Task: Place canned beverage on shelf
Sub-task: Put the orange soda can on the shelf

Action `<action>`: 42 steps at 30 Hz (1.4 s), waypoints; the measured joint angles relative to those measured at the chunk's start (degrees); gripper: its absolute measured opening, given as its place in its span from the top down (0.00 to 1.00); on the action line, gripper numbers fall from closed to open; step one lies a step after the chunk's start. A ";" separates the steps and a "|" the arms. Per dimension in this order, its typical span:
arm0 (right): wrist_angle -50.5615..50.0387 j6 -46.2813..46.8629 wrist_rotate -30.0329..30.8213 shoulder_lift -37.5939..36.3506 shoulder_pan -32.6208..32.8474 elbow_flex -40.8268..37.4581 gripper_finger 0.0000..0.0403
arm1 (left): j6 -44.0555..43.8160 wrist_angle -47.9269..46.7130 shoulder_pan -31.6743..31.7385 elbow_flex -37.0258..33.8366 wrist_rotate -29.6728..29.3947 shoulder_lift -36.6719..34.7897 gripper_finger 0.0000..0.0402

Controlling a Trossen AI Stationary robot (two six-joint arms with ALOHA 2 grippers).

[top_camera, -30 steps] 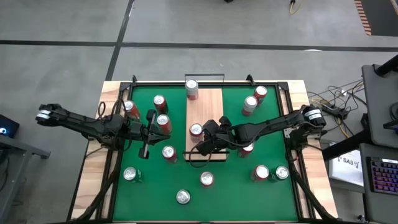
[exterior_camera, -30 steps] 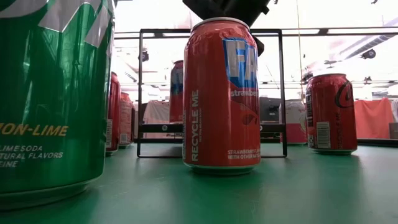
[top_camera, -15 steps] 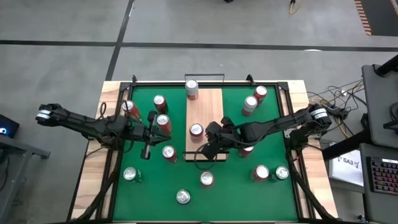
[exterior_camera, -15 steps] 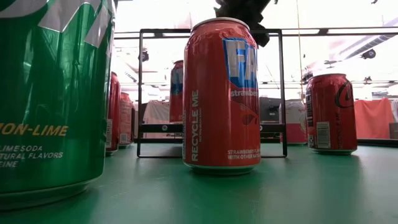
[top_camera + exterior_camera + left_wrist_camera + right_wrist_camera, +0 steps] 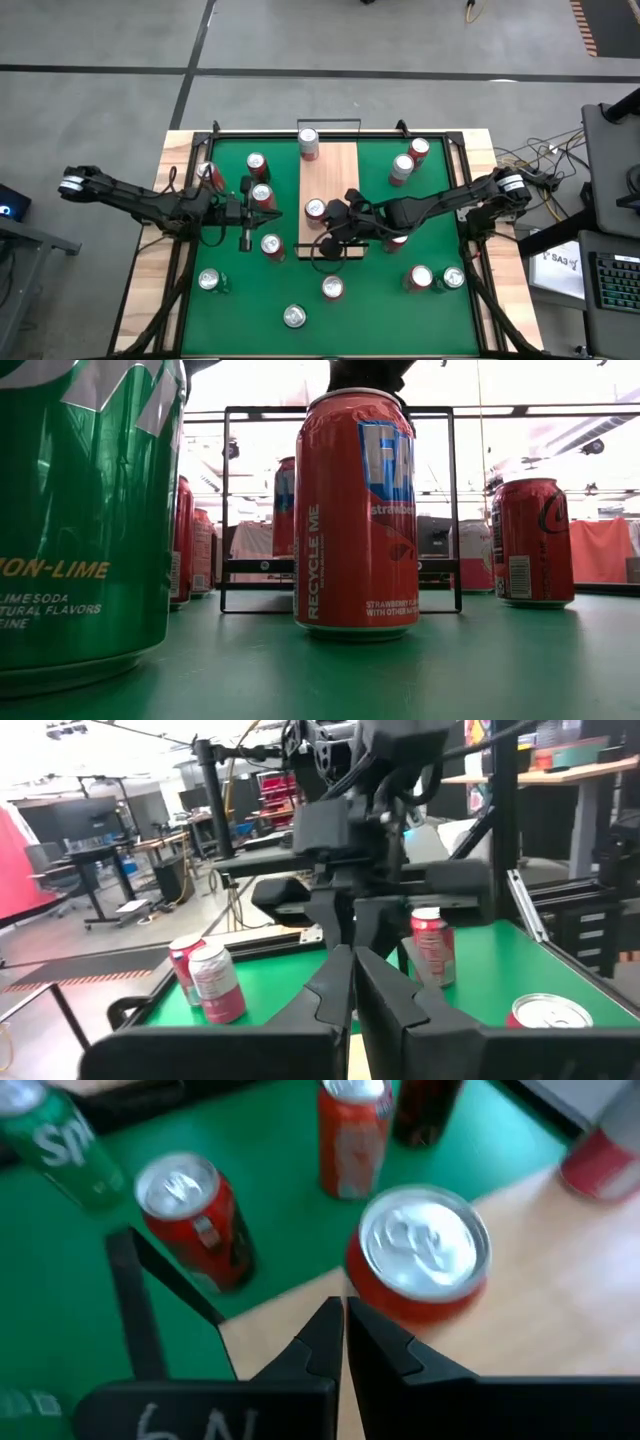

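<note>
Black fingers of my right claw [image 5: 322, 236] are pressed together, gripping nothing, over the pale wood shelf [image 5: 340, 165]. A red can [image 5: 315, 210] stands on that board just beyond the tips — already placed, I judge. My left claw [image 5: 246, 240], also closed and empty, hovers over the green mat [image 5: 375, 310] — nearest the red can [image 5: 271, 246] beside it, my likely next pick.

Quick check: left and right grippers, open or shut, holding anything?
Left gripper: shut, empty, over the green mat.
Right gripper: shut, empty, above the shelf.
</note>
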 joint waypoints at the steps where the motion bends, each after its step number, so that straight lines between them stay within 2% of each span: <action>1: 1.68 -0.79 0.21 0.00 0.00 -0.23 0.98 | 0.08 0.02 -0.01 0.00 -0.25 -0.01 1.00; 10: 10.60 -5.24 9.47 0.00 -1.94 -0.87 0.98 | 0.07 0.02 -0.01 0.00 -0.27 -0.04 1.00; 22: 11.17 -5.41 9.47 4.32 -4.92 -1.51 0.98 | 0.05 0.05 -0.01 0.00 -0.25 -0.07 1.00; 42: 8.09 -1.42 9.08 4.46 -4.87 -1.60 0.98 | -0.39 0.04 -0.01 0.00 -0.22 -0.09 1.00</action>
